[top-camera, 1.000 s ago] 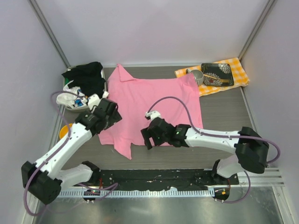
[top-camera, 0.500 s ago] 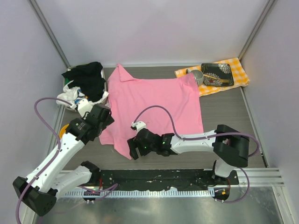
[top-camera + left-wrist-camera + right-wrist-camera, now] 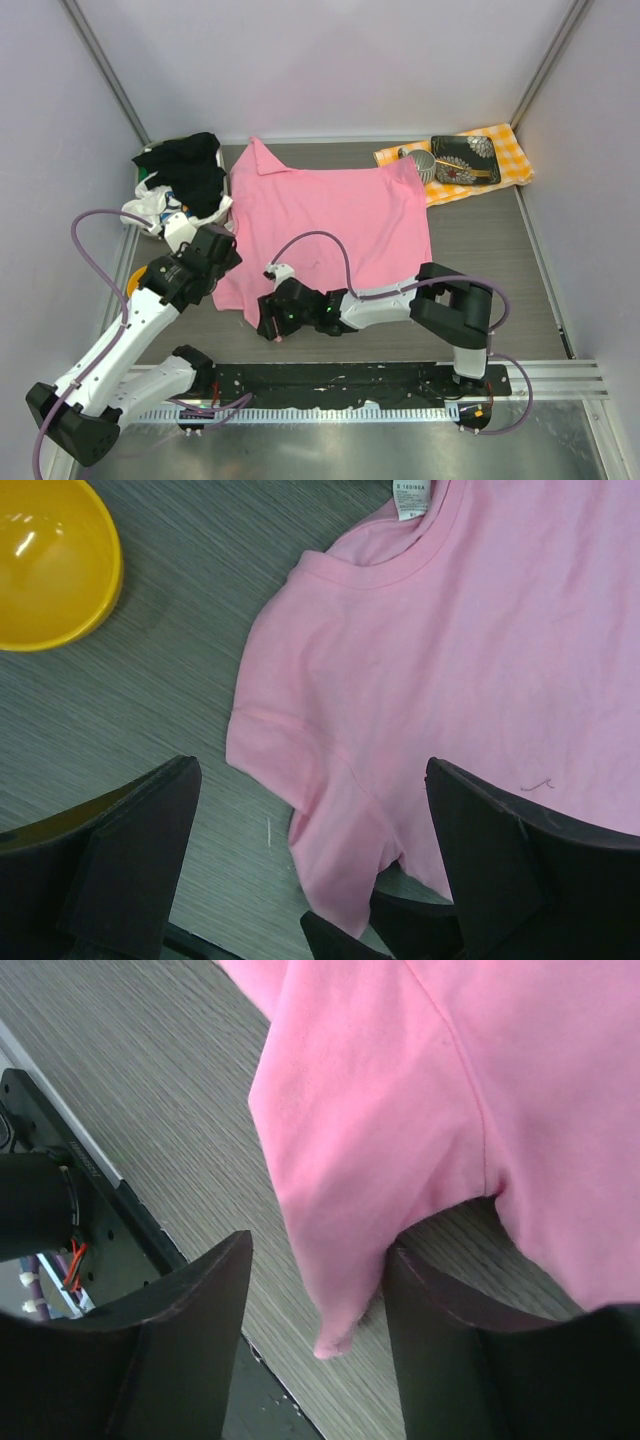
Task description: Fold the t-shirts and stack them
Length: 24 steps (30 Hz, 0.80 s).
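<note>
A pink t-shirt [image 3: 330,220] lies spread flat on the table, collar toward the left. My left gripper [image 3: 205,262] is open above the shirt's left edge; in its wrist view the collar label [image 3: 410,498] and near sleeve [image 3: 330,820] lie between its fingers [image 3: 130,870]. My right gripper [image 3: 275,318] is open at the shirt's near-left sleeve. In the right wrist view the sleeve tip [image 3: 340,1260] lies between the open jaws [image 3: 320,1350], not clamped. A pile of black clothing [image 3: 185,170] sits at the back left.
A yellow bowl [image 3: 135,280] lies left of the left gripper, also in the left wrist view [image 3: 50,565]. A white basket [image 3: 140,215] holds the black pile. A yellow checked cloth [image 3: 505,150] with a black tray [image 3: 465,158] and a cup [image 3: 420,165] lies back right. The black rail [image 3: 330,380] runs along the near edge.
My right gripper has slid left along the shirt's near edge to the near-left sleeve. My left gripper has drawn back a little to the left edge of the shirt.
</note>
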Motion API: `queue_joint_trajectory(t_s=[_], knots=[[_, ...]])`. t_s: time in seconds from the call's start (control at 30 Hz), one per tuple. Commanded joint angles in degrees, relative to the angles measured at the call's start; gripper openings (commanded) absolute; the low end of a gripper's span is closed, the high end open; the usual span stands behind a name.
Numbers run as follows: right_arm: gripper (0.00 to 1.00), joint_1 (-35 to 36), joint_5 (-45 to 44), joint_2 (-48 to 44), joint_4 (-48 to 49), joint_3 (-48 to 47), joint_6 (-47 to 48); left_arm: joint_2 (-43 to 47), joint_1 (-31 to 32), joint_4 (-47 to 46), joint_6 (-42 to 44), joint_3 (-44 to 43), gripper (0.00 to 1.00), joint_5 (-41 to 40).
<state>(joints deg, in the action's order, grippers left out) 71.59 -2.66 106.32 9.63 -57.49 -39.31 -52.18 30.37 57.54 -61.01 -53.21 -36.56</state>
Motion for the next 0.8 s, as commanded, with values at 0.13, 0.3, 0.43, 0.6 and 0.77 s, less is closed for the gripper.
queue_joint_trajectory(t_s=[0.13,0.3,0.43,0.6,0.77], knots=[[0.22,0.39,1.43,4.15,5.67,-4.46,-3.49,1.29,0.04,-1.82,1.25,0.30,1.00,-3.26],[0.01,0.04,-2.26,4.07,3.12,-9.12,-2.18,1.91,-0.05,-2.43,1.42,1.09,1.00,-3.61],[0.01,-1.97,-7.18,1.79,3.47,-9.65,-2.08,2.35,-0.05,-2.78,1.95,1.71,1.00,-3.09],[0.01,-6.54,-12.90,-0.50,4.08,-7.73,-4.46,2.88,-0.05,-3.92,2.83,2.67,1.00,-1.85],[0.01,-11.55,-15.01,0.46,4.08,-6.93,-7.09,2.35,-0.05,-4.80,3.36,3.46,1.00,-1.24]])
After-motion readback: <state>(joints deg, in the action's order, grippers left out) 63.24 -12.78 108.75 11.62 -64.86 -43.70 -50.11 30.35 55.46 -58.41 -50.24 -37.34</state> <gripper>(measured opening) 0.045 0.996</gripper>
